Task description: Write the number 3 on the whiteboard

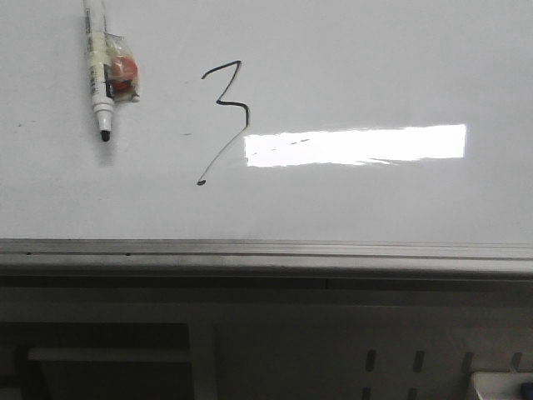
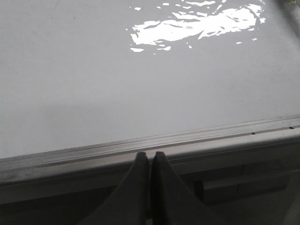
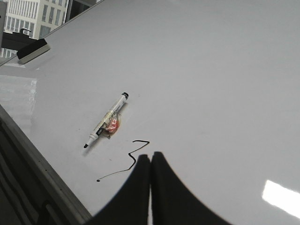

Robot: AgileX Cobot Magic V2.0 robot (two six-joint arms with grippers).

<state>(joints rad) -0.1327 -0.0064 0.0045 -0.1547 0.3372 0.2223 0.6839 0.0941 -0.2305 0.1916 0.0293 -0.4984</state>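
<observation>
Marker point(image 1: 104, 75) beside number 3 point(image 1: 223, 117)

Thin black angular number 3 point(image 1: 223, 117) drawn on glossy whiteboard point(image 1: 375, 67), left-centre.

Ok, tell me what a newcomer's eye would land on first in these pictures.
First, the angular black number 3 drawn on the whiteboard, its slanted tail ending in a dot. Just to its left in the front view lies an uncapped black marker, tip toward the robot, with something red taped to its side. To the right of the 3 shines a bright rectangular light reflection.
</observation>
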